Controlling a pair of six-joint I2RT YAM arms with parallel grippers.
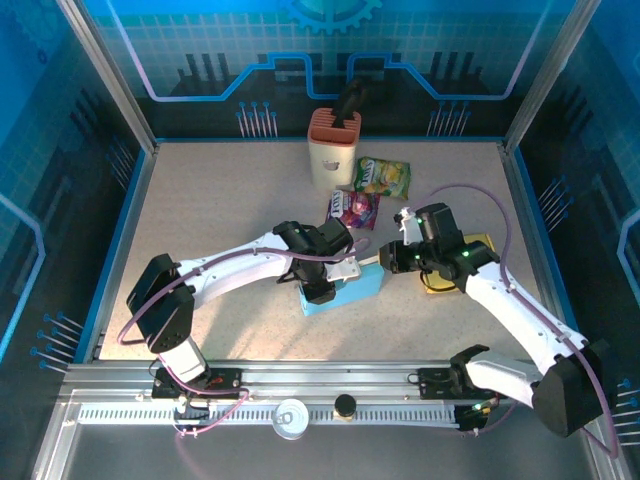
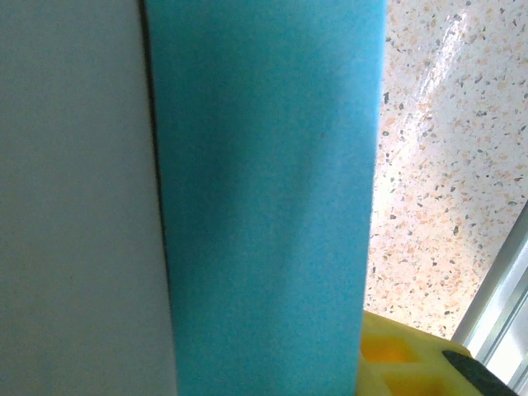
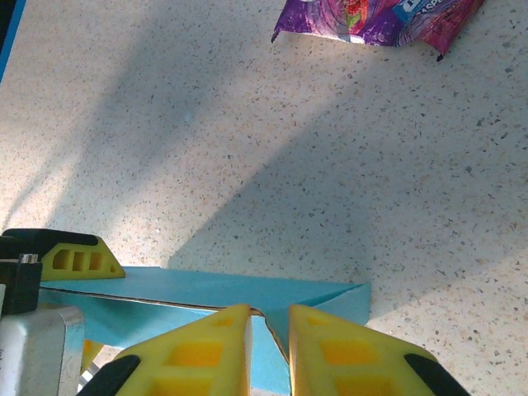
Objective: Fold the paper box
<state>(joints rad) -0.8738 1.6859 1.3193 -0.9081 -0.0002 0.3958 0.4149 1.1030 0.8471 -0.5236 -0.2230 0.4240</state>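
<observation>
The light blue paper box lies on the speckled table, near the middle. My left gripper sits on the box's left part; in the left wrist view a blue panel stands right against the camera, with one yellow finger beside it. My right gripper is at the box's right end. In the right wrist view its yellow fingers stand nearly together, with the edge of a blue flap between them. The left gripper's yellow finger rests on the box top.
An orange and white holder stands at the back. A green snack packet and a purple one lie just behind the box. A gold flat thing lies under the right arm. The purple packet is ahead of the right fingers.
</observation>
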